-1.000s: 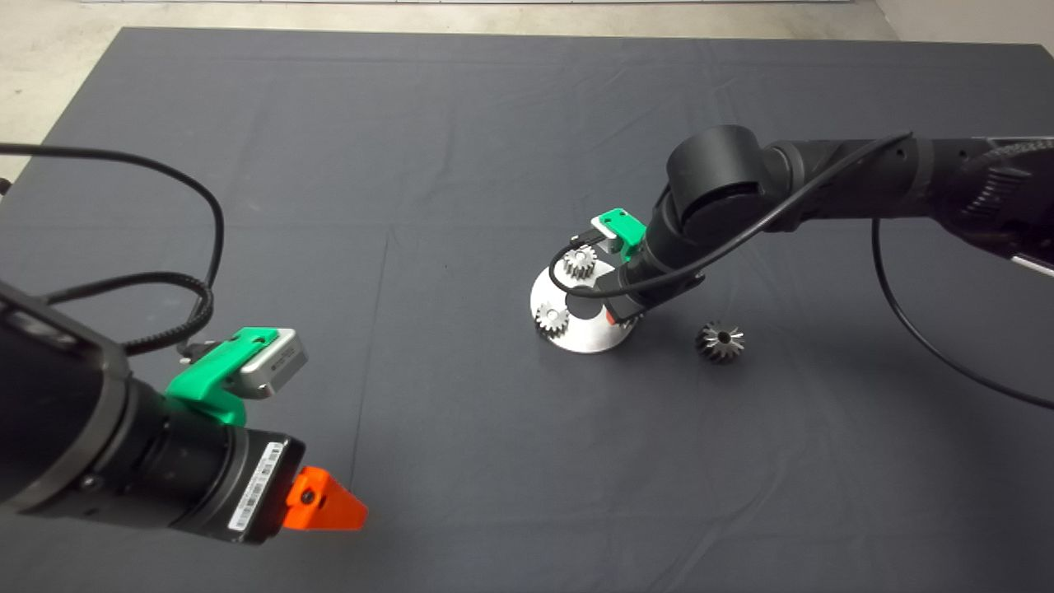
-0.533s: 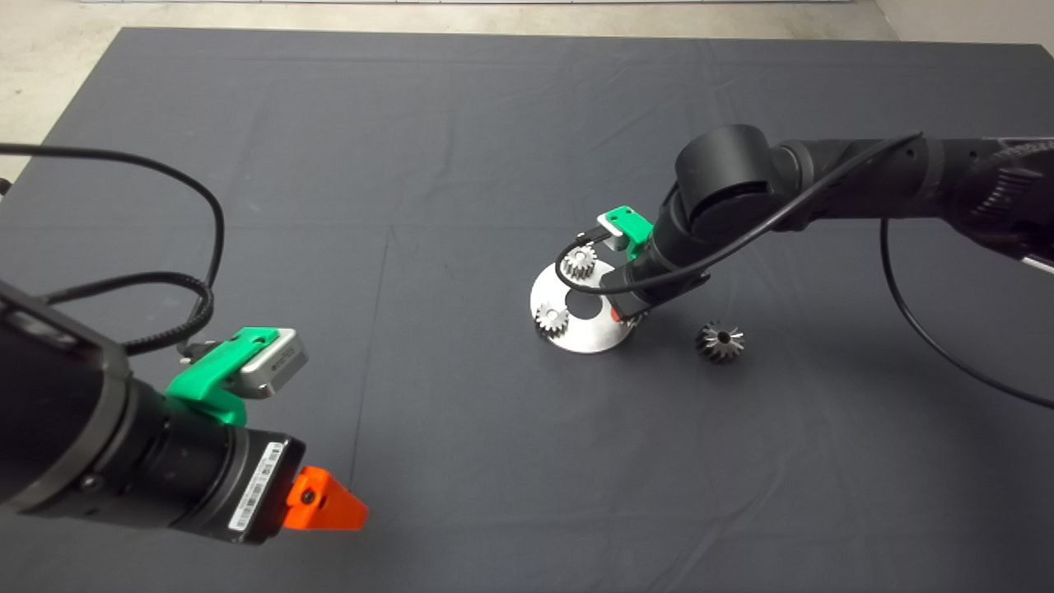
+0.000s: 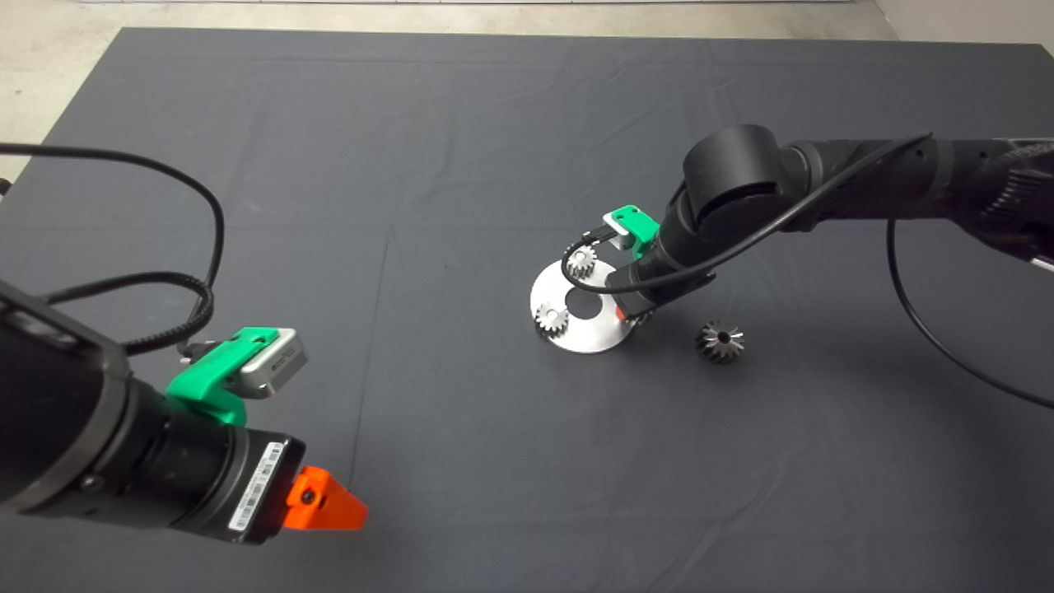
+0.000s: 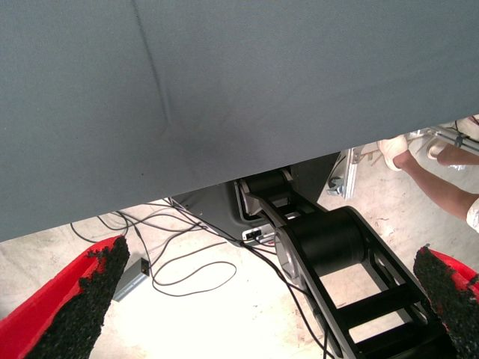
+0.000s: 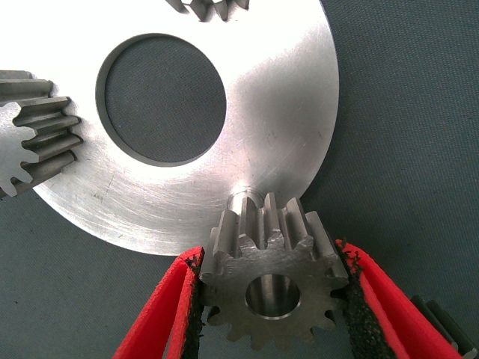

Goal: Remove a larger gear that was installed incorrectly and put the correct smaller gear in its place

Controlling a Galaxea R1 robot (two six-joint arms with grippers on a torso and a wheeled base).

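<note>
In the right wrist view the smaller gear (image 5: 271, 293), dark-grey steel with short straight teeth, sits between the black pads with my right gripper (image 5: 271, 256) shut on it. It hangs at the rim of the round steel plate (image 5: 284, 127), right beside a short peg (image 5: 243, 200). From above, the right gripper (image 3: 627, 315) stands at the plate's (image 3: 589, 336) right edge, and the wrist hides the held gear. The larger gear (image 3: 720, 342), with slanted teeth, lies on the mat to the right of the plate. My left gripper (image 3: 329, 504) is parked at the lower left, open.
Two brighter small gears (image 3: 581, 261) (image 3: 551, 319) stand on the plate around its centre hole (image 3: 585, 306). The left wrist view shows the mat's edge (image 4: 224, 172), cables on the floor, the robot's base (image 4: 322, 247) and a person's leg (image 4: 441, 187).
The right arm has shifted slightly rightward over the plate's right edge, still carrying the smaller gear. The left arm has not moved.
</note>
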